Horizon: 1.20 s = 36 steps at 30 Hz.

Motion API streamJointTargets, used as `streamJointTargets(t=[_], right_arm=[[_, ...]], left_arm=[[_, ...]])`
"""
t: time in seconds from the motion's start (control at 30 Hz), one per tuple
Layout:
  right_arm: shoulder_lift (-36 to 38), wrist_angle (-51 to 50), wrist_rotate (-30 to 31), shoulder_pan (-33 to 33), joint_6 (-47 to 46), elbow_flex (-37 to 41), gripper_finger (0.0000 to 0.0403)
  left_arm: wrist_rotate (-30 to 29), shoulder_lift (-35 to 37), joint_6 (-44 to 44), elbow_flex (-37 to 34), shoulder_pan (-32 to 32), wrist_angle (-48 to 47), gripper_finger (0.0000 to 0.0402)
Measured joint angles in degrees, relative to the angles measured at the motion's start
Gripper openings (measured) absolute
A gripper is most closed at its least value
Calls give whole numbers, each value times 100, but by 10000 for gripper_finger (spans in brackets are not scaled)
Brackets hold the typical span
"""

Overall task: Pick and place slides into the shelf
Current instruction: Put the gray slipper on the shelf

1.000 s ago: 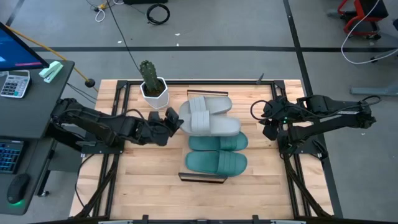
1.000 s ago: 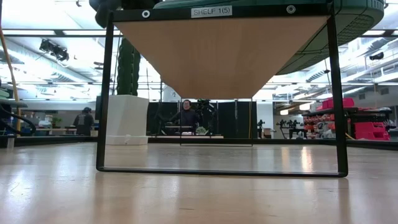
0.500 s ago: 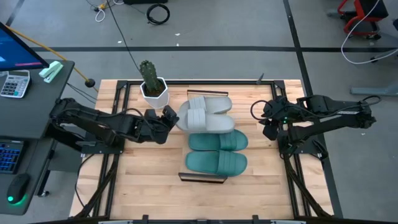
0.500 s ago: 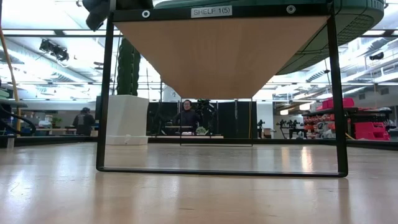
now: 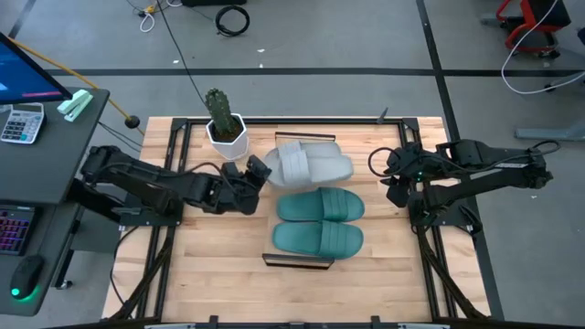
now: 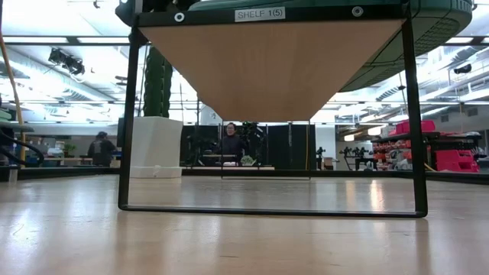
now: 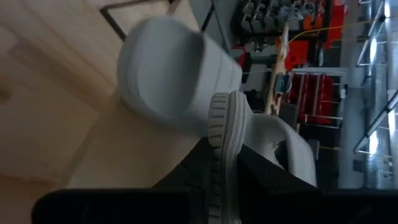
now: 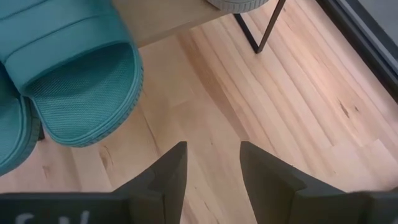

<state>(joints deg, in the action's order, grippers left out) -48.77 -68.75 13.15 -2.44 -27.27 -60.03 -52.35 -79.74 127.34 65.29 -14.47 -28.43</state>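
Both teal slides (image 5: 320,223) sit on the shelf (image 5: 297,261) — the left gripper (image 5: 255,172) fingers still grasp a grey slide's (image 5: 313,165) edge; right gripper (image 8: 210,163) idle, fingers parted.

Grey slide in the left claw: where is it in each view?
High view: grey slide at the shelf's middle, left claw on its end.
Low view: not visible, above the board.
Left wrist view: its ribbed sole edge pinched in the claw.
Right wrist view: a grey sole at the frame edge; which grey slide, unclear.
Shared landmark: the shelf, light board on dark rails.
Right claw, open, waits right of the shelf.
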Motion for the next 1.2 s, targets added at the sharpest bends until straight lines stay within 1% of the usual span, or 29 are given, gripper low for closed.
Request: streamJointTargets(t=[0.2, 0.33, 0.43, 0.6, 0.83, 0.97, 1.2], right_arm=[[-11, 0, -33, 2, -17, 0, 155], [-11, -1, -121, 1, -20, 0, 155], [-11, -1, -129, 0, -10, 0, 155], [-11, -1, -127, 1, 35, 0, 155], [-11, -3, -127, 1, 64, 0, 155], [-11, -3, -135, 0, 87, 0, 155], [-11, -3, -161, 0, 103, 0, 155]], left_arm=[[21, -329, 23, -4, -99, 565, 42], [-18, -326, 46, -4, -226, 649, 47], [-98, -222, 84, -4, -331, 544, 50], [-111, -187, 97, -4, -385, 479, 38], [-62, -187, 82, -4, -210, 192, 43], [47, -187, 79, -4, -198, -17, 37], [89, -187, 52, -4, -140, -249, 39]])
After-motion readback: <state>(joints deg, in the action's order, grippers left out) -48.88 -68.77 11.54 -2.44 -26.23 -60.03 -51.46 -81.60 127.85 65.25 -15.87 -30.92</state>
